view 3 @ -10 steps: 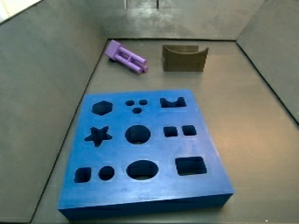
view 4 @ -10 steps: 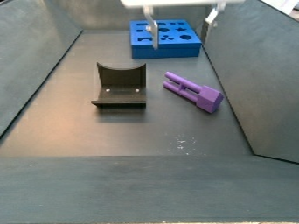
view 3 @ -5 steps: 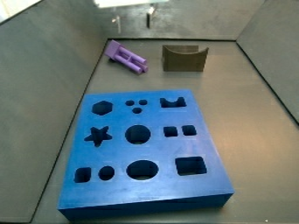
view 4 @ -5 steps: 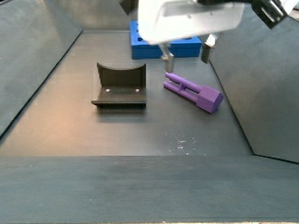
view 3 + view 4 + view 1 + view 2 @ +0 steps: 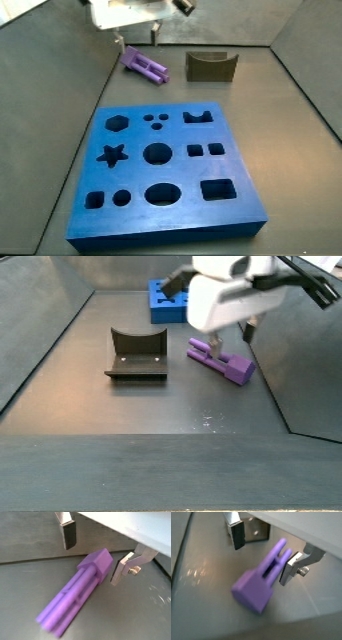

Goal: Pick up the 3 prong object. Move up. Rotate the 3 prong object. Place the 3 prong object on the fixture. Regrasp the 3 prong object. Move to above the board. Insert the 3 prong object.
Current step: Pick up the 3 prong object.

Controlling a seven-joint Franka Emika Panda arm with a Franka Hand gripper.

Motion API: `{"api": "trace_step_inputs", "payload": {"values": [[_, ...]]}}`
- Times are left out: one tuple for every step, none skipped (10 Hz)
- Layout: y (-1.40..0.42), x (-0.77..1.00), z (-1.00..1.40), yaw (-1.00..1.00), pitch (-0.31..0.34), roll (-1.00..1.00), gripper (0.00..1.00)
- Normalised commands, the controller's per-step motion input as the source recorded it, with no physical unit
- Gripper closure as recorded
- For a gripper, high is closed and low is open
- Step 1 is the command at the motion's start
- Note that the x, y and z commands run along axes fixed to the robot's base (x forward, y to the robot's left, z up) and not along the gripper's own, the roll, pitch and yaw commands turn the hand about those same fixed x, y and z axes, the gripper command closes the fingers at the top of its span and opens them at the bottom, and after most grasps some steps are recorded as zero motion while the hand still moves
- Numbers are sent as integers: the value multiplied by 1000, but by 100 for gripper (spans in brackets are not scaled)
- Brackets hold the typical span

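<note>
Between the fingers: 3 prong object [image 5: 77, 597], lying flat on the floor, not gripped
Gripper [image 5: 93, 554]: low over it, fingers [image 5: 237, 534] spread wide, straddling one end
Fixture [image 5: 136, 354]: well apart
Board [image 5: 168, 166]: well apart

Gripper [image 5: 95, 551]: two flat silver plate fingers [image 5: 293, 565], each faced with a dark pad. One finger carries a visible screw on its bracket. Body above is a white housing [image 5: 230, 294] with black parts at its 3 o'clock edge.

Dark grey floor [image 5: 160, 421] between sloping grey walls [image 5: 54, 90]
</note>
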Motion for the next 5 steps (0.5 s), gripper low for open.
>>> {"api": "trace_step_inputs", "payload": {"values": [[0,-180,-426,426,-90,26,0],[0,-77,-486,349,-54,29,0],[14,-129,-546,343,-66,21,0],[51,-131,-474,346,-61,16,0],[66,-63,-354,306,-41,0,0]]}}
